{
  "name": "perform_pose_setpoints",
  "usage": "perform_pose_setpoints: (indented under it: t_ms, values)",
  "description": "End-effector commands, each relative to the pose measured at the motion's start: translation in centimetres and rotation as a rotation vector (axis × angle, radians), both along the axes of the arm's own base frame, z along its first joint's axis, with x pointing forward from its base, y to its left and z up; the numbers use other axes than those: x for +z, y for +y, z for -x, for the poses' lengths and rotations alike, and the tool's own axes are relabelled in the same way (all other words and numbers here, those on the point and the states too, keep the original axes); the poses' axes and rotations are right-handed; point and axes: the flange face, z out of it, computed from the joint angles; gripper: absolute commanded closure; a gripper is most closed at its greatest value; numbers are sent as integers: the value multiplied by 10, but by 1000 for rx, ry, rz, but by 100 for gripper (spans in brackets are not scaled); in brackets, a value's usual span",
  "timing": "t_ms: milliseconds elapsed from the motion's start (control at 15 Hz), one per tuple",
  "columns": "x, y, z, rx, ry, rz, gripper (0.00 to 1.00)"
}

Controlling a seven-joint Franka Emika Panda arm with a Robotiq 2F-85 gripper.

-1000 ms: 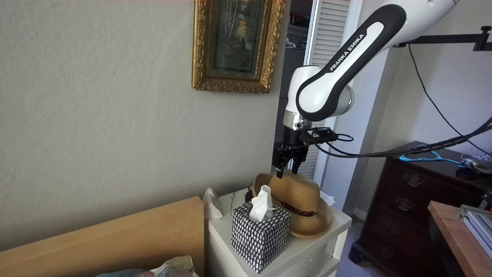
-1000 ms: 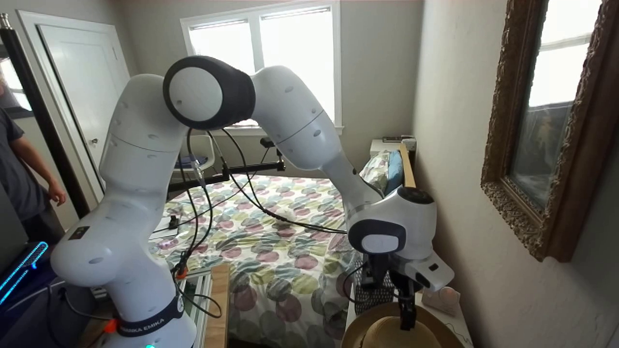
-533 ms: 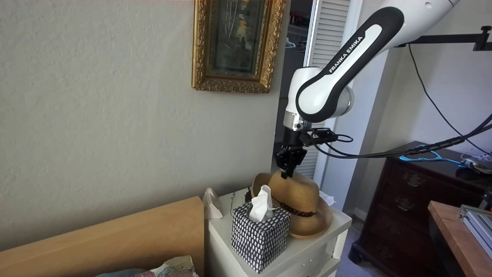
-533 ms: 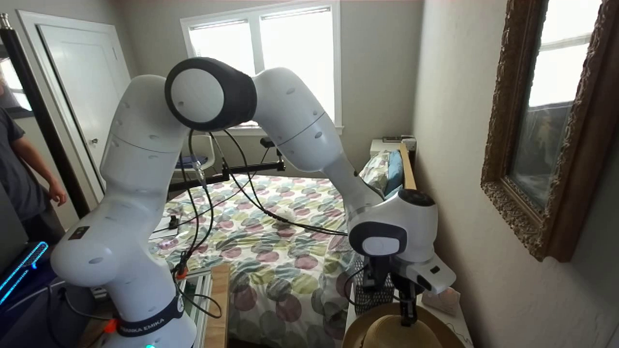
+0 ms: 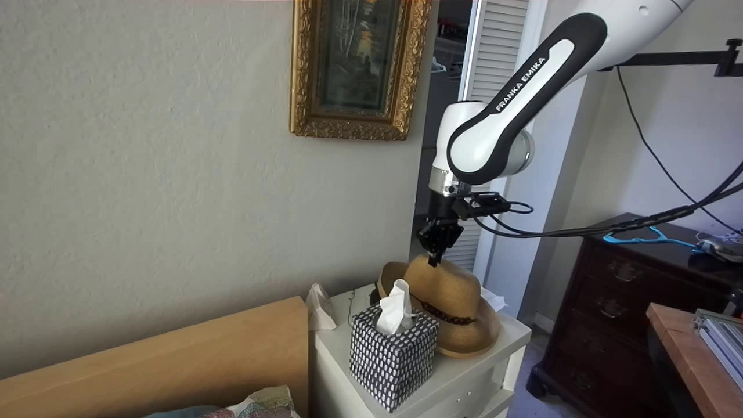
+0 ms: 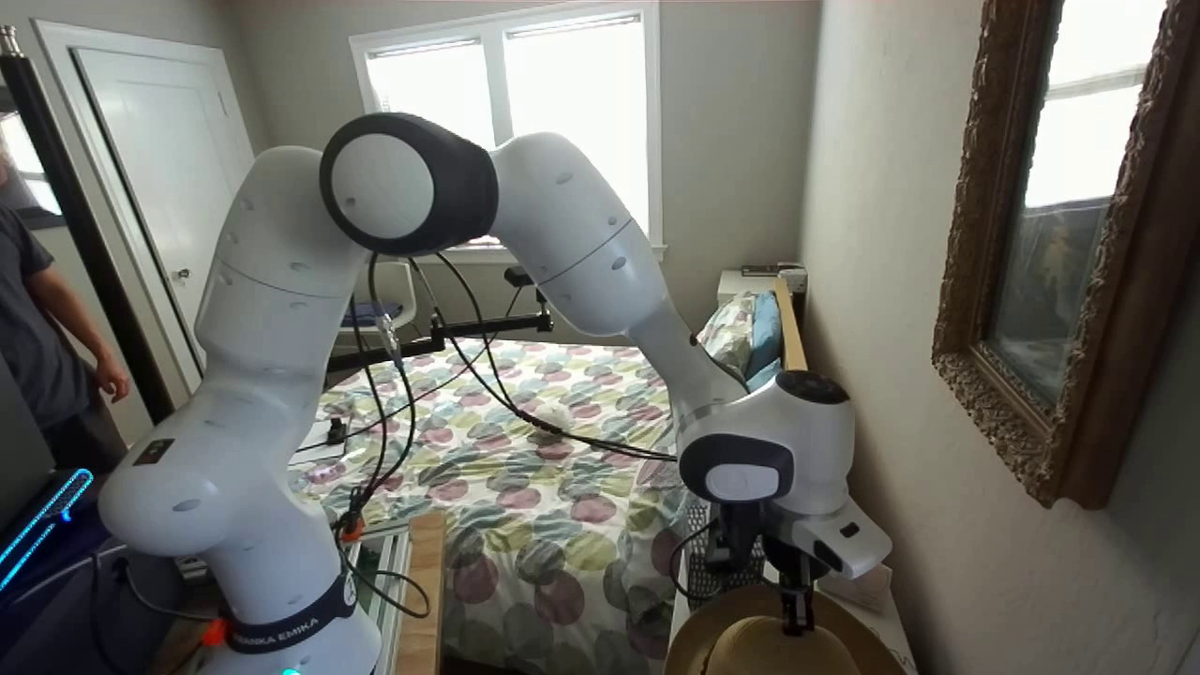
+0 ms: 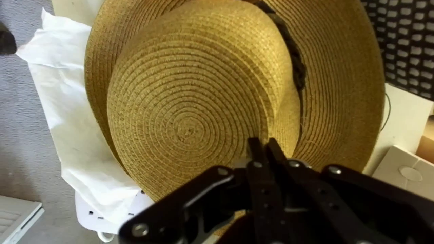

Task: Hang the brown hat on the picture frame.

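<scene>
Hat lies just beneath the claw, which pinches the edge of its crown.

Brown hat: tan-brown straw weave, rounded crown upward, concentric rings showing in the wrist view.
Crown: nipped at its edge, a fold running beside the nip.
Band: dark, around the crown's base.
Brim: wide, turned up toward the wall.
Hat's place: at the bench top; whether the brim fully rests cannot be told.
Picture frame: gilded, ornate, around a dark greenish painting.
Frame's place: on the wall, above the hat, well apart.
</scene>
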Motion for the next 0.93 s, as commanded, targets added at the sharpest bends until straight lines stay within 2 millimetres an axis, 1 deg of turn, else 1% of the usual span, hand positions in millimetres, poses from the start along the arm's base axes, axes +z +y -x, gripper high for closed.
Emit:
perform_pose_setpoints:
  t_ms: [0,133,333,733,867]
  values:
    - [27,-15,4,-31,-39,53,99]
    - [46,-24,10,-62,-62,77,99]
    - [78,-32,20,-107,-98,115,99]
    - [143,-37,45,-236,-197,221,99]
    - [168,-40,54,-297,-235,255,99]
